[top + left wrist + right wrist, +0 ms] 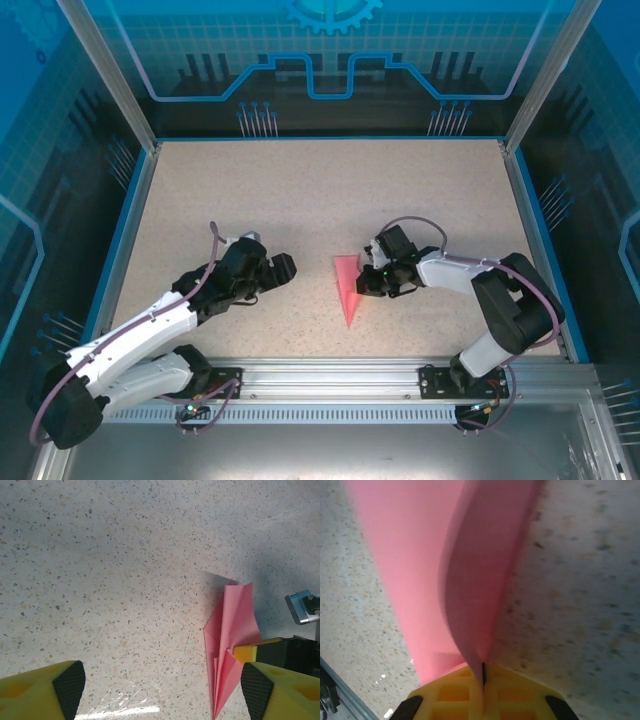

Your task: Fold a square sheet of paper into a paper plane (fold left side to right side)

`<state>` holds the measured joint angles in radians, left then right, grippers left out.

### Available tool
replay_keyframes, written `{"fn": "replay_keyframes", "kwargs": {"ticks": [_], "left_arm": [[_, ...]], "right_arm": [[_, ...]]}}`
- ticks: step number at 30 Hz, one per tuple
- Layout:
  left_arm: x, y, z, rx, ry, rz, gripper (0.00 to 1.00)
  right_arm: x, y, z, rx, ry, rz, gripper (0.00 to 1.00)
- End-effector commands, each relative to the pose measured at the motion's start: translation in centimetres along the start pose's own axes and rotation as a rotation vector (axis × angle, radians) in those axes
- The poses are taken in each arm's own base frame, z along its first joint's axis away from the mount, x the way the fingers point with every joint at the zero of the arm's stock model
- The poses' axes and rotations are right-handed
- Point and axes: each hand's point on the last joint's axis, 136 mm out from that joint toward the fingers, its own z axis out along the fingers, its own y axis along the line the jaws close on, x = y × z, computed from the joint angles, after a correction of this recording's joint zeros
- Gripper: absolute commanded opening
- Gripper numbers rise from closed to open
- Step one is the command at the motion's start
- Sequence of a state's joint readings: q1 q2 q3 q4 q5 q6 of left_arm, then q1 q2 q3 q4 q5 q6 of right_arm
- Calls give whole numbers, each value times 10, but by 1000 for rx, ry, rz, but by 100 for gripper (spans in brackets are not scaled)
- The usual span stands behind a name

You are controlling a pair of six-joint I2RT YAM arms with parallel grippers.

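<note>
The pink sheet of paper [347, 285], folded into a slim pointed dart shape, lies near the table's middle with its tip toward the near edge. My right gripper [372, 277] is shut on the paper's right edge. In the right wrist view a raised flap of the paper [470, 580] is pinched between the shut yellow jaws of the right gripper [482, 676]. My left gripper [285, 268] hangs open to the left of the paper, apart from it. In the left wrist view the paper [232, 625] lies just inside the right finger [256, 690] of the left gripper [162, 690].
Blue-framed clear walls [135, 190] ring the speckled table [320, 190]. An aluminium rail [330, 375] runs along the near edge. A glossy patch [120, 707] shines on the tabletop under the left gripper. A yellow finger of the right gripper [245, 653] rests on the paper.
</note>
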<state>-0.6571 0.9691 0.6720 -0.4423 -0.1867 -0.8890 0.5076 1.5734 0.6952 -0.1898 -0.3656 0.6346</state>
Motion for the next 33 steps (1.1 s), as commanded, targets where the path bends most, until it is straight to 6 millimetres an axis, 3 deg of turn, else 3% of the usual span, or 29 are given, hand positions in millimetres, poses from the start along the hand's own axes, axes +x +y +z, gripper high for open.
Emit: {"fn": "replay_keyframes", "kwargs": {"ticks": [1,8,14,24,28,33], "left_arm": [[-1,8,-2,-27,-8,-8,85],[-2,6,-1,-22,-10,-11,86],[-2,3,2,-20,-3,-6,86],[-6,-3,4,-5,-6,8,87],[-10,-10,2,5,-13,28,88],[-17,-17,0,28,-34,46,96]], "right_arm": [[-10,-7,-9,-29,-55,-24,4],[-1,-46,-26,147,-28,-12,18],[0,-67,-50,323,-22,15,27],[0,-76,-92,501,-28,12,44],[-4,-41,-100,420,-64,-85,52],[10,-7,-83,309,-26,-130,64]]}}
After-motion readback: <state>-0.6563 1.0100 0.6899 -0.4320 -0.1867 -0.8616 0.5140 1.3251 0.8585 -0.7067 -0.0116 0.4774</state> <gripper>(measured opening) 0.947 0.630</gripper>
